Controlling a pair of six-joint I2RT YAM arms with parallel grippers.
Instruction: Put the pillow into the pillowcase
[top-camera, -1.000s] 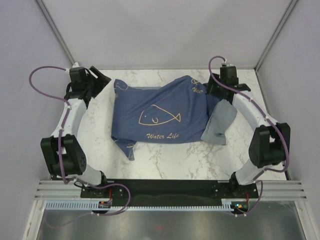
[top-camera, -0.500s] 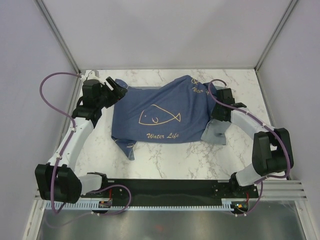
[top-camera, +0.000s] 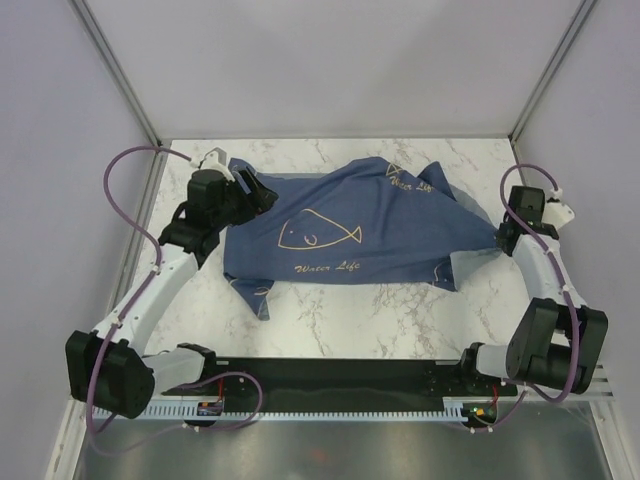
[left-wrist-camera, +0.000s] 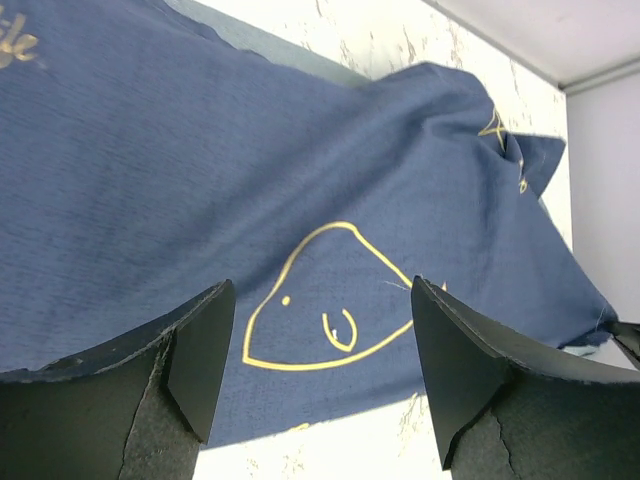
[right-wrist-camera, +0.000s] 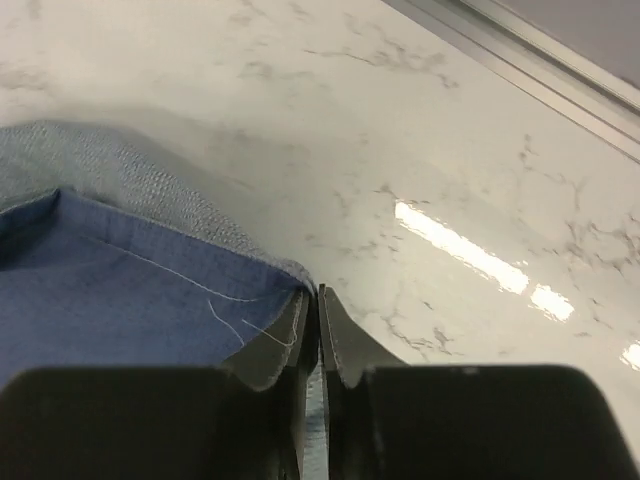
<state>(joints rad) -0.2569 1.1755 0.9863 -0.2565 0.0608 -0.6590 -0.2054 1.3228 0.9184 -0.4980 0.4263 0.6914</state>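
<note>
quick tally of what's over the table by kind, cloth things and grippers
pillowcase: 1
grippers: 2, the left gripper open and the right gripper pinching the pillowcase's edge
total: 3

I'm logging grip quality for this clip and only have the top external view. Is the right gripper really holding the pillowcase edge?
Observer: Yes. The right wrist view shows the right gripper shut on the pillowcase hem, with cloth pinched in its jaws.
Operator: And the left one?
Observer: The left gripper is open above the printed cloth, with nothing between its jaws.
Operator: Is the pillow in either wrist view?
Observer: No. They show only cloth and the marble table.
</note>
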